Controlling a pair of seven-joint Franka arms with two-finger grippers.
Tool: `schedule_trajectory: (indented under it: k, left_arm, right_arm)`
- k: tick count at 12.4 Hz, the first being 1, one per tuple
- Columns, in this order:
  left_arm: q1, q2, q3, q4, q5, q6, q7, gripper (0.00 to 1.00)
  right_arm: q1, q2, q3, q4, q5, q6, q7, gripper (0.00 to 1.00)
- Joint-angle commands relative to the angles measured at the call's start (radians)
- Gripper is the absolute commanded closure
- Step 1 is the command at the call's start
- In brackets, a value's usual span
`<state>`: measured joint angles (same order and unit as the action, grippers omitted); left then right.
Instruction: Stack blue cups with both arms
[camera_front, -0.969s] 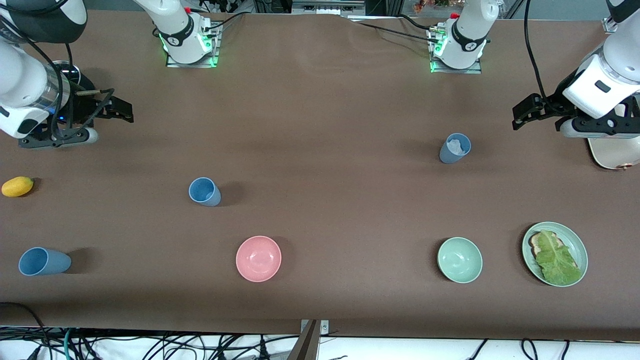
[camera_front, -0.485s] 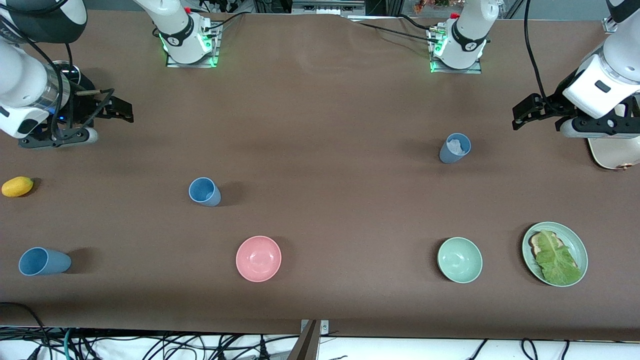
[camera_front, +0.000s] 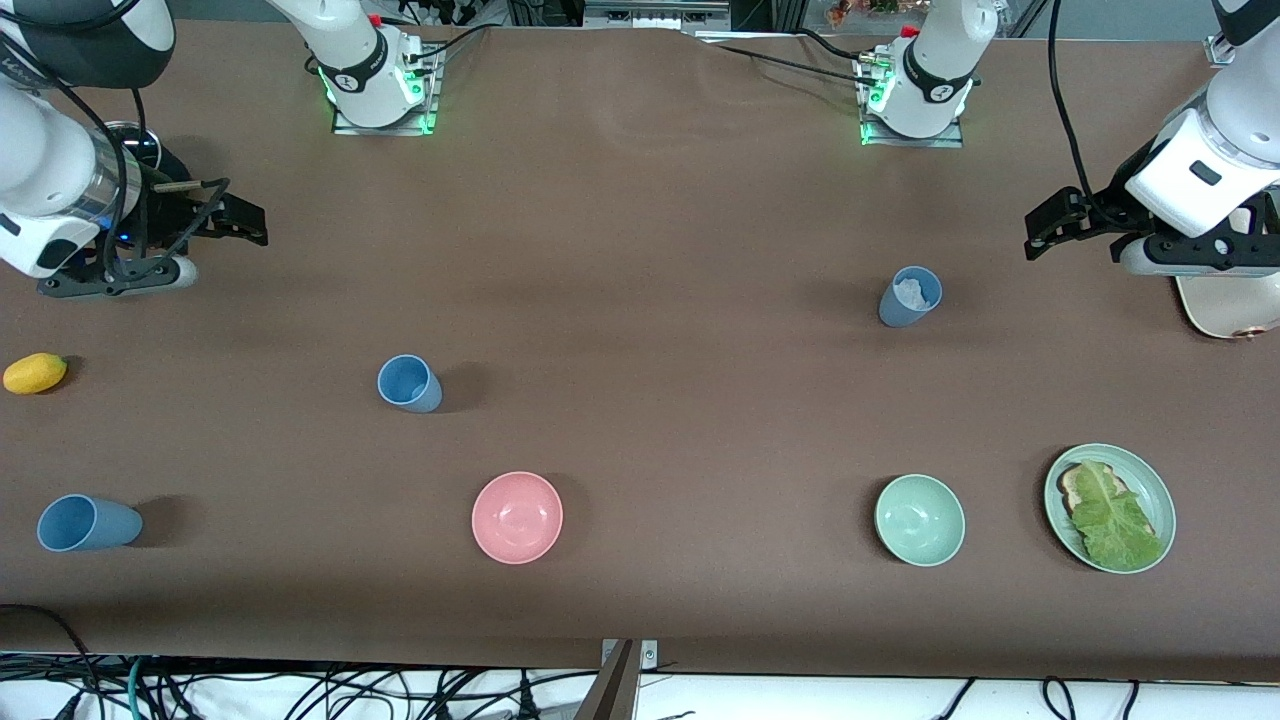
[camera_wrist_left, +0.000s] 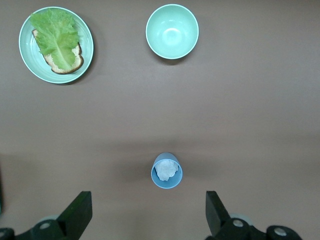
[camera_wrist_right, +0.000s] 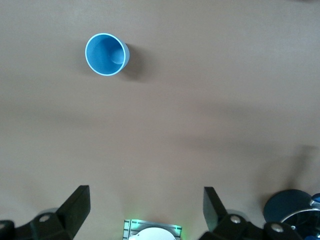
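glossy white arms (camera_front: 1215, 170) with black joint bands, dangling black cables, green-lit bases (camera_front: 380, 95)

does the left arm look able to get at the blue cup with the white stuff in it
Probably yes. The left gripper hangs open over bare table toward the left arm's end, and the blue cup with white stuff stands upright, alone, with nothing between them. The pale green bowl sits well nearer the front camera.

Matt brown cloth-covered table (camera_front: 640, 230); matt blue plastic cups (camera_front: 408, 384); glossy pink bowl (camera_front: 517, 517); glossy white plastic arm casings (camera_front: 1195, 180).
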<state>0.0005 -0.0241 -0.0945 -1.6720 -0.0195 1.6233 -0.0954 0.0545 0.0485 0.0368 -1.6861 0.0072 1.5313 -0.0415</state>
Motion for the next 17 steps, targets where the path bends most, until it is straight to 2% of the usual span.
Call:
schedule_trajectory:
  k: [1,15,17]
  left_arm:
    - [0.009,-0.011,-0.005,0.001,-0.008,-0.017,0.003,0.0]
    - [0.009,-0.01,-0.004,0.001,-0.008,-0.023,0.011,0.0]
    - [0.009,0.001,-0.002,0.001,-0.008,-0.063,0.003,0.0]
  right_arm:
    - [-0.002,0.013,0.0,0.031,0.01,-0.025,-0.011,0.0]
    - [-0.007,0.014,-0.001,0.031,0.01,-0.025,-0.011,0.0]
    - [-0.007,0.013,-0.001,0.031,0.01,-0.025,-0.011,0.0]
